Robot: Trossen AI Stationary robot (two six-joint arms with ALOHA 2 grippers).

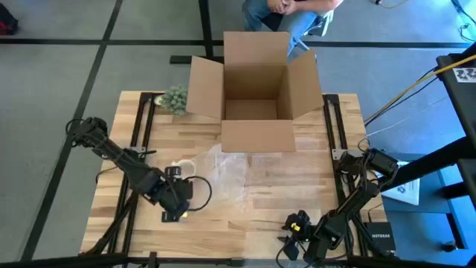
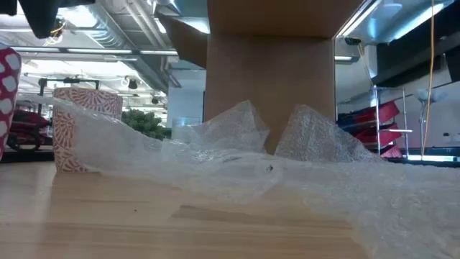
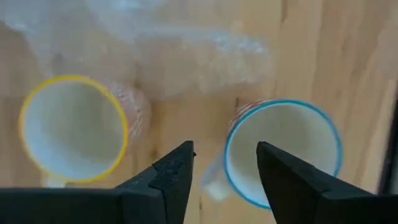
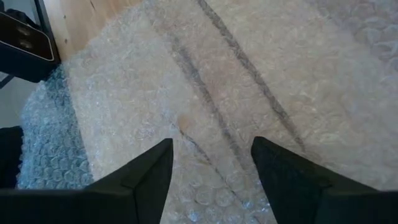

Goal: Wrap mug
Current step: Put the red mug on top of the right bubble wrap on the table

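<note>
I have the left gripper (image 3: 224,168) above the blue-rimmed mug (image 3: 283,152), jaws apart astride its near rim and empty, the right gripper (image 4: 211,162) open over the wrap (image 4: 205,93); descending off-centre could tip it into the yellow-rimmed mug (image 3: 73,127).

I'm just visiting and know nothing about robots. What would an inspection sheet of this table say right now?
Surface: wooden table.
Job's things: two mugs, yellow-rimmed and blue-rimmed; bubble wrap spread mid-table.
Clutter: open cardboard box; green plant.
Grippers: left gripper open above the mugs; right gripper open over the wrap.
Cables: yellow cable off the table's right.
Surroundings: seated person behind the box.
</note>
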